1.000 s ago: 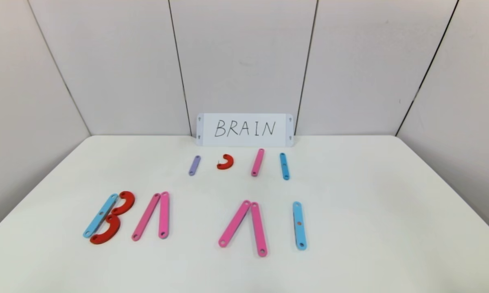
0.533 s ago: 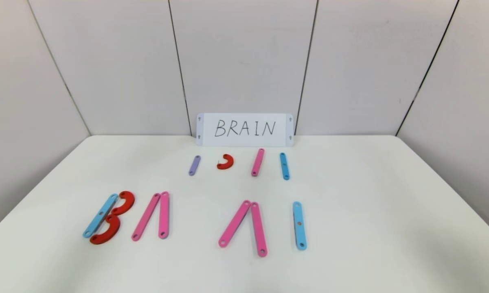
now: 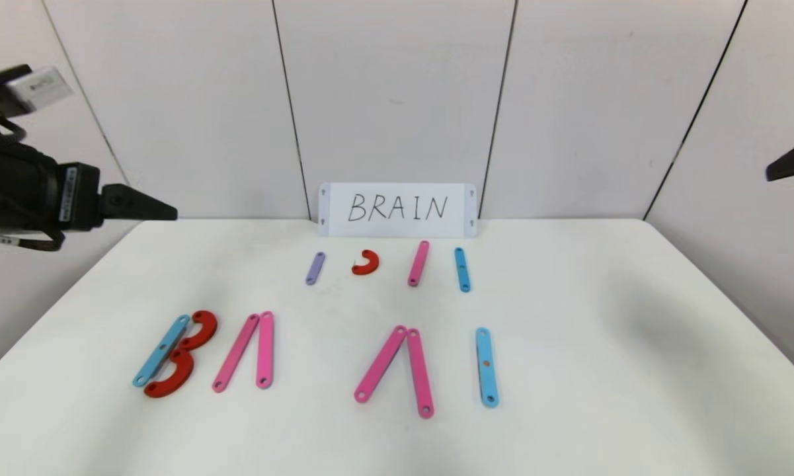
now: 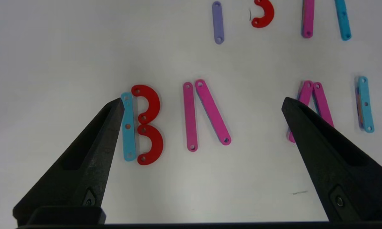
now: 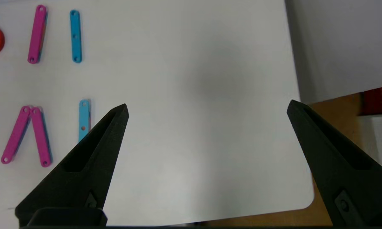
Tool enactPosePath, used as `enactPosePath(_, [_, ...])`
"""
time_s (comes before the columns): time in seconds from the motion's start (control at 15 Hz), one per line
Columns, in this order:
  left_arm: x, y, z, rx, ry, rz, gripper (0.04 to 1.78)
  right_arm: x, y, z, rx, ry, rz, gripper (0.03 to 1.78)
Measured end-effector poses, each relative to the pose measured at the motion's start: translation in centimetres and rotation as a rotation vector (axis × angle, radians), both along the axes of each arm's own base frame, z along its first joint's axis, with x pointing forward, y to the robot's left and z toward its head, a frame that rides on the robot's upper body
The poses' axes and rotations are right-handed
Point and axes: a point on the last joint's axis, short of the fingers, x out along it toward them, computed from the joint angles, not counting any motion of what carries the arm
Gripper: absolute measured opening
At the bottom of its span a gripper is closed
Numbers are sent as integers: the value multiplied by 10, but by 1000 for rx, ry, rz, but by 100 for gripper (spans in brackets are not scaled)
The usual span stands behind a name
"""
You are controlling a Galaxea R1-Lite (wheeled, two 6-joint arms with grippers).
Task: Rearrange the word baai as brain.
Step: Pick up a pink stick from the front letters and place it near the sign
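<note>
Word lying along desk front, reading B-A-A-I, untouched. Spare strips waiting at 12 o'clock. Left end effector hovering open; right end effector open, empty.

Head camera looks forward and down over the whole worktop. Both wrist cameras look down from above it. They share the right-hand pink strips.
</note>
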Motion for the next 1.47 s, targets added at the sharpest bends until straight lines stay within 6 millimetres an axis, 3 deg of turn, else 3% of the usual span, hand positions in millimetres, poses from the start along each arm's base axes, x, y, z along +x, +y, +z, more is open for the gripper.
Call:
enactPosePath(0.27, [14,0,-31,-24,112,-23,173,39,14,-26,79,122,25,174])
enactPosePath(0.67, [28,-6,-57,-22,191,-49,173,67,29,-59,107,195,89,174])
enactPosePath(1.0, [50,-28,-89,-6,281,-121,173,93,30,-97,128,170,70,174])
enactPosePath(1.27, [59,-30,-118,93,369,-64,173,105,30,-109,147,187,53,174])
enactPosePath(1.47, [61,-30,-126,131,399,-37,173,108,30,-113,148,199,51,174])
